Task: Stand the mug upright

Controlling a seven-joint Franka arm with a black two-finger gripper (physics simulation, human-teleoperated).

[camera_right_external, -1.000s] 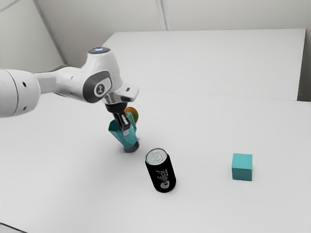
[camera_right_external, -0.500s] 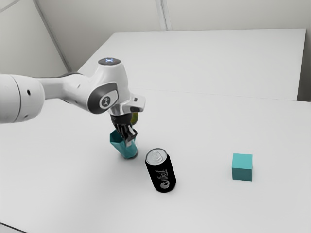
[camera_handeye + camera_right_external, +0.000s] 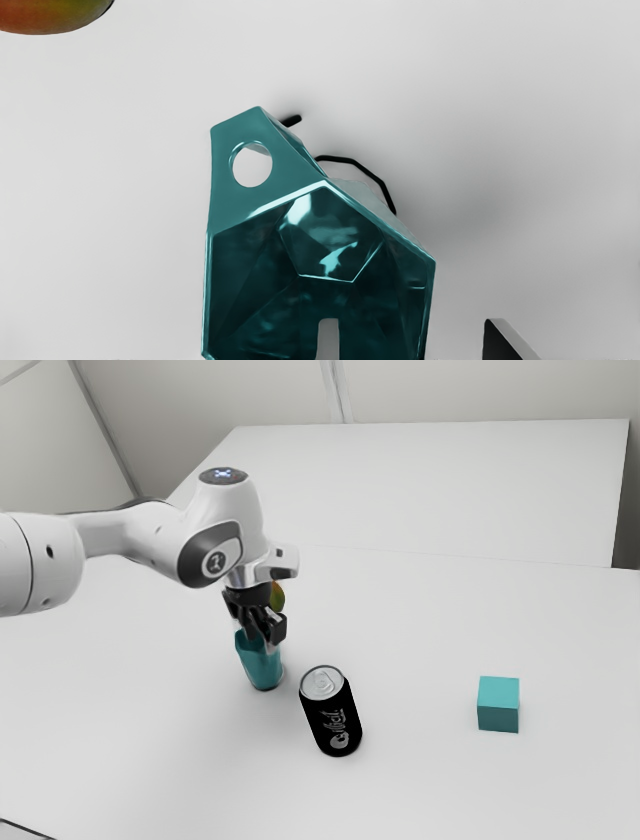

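While pale grey panelled walls (image 3: 480, 390) closed off the room behind, a broad white surface (image 3: 430, 620) ran beneath everything, crossed by one faint line. On it stood a black cylindrical can with white lettering and a silver lid (image 3: 335, 720); a small teal cube (image 3: 498, 705) lay well apart from it, toward the exterior view's right.

The teal faceted mug with a holed handle (image 3: 262, 663) was near the can, on its exterior-view left and a little farther from the camera. Beyond both sat a rounded red-and-green fruit (image 3: 277, 599), partly hidden by the hand.

Compared with half a second before, the mug was steeper, mouth up and close to upright, and the hand a touch higher; the can and cube had kept their places. Whether the mug's base lay flat, I could not tell.

The black fingers (image 3: 278, 628) were spread wide: one fingertip (image 3: 328, 342) reached into the mug, the other (image 3: 501, 345) was outside, the mug's wall between them. Inside, glossy facets ran down to an angular floor. The can's lid hid its contents.
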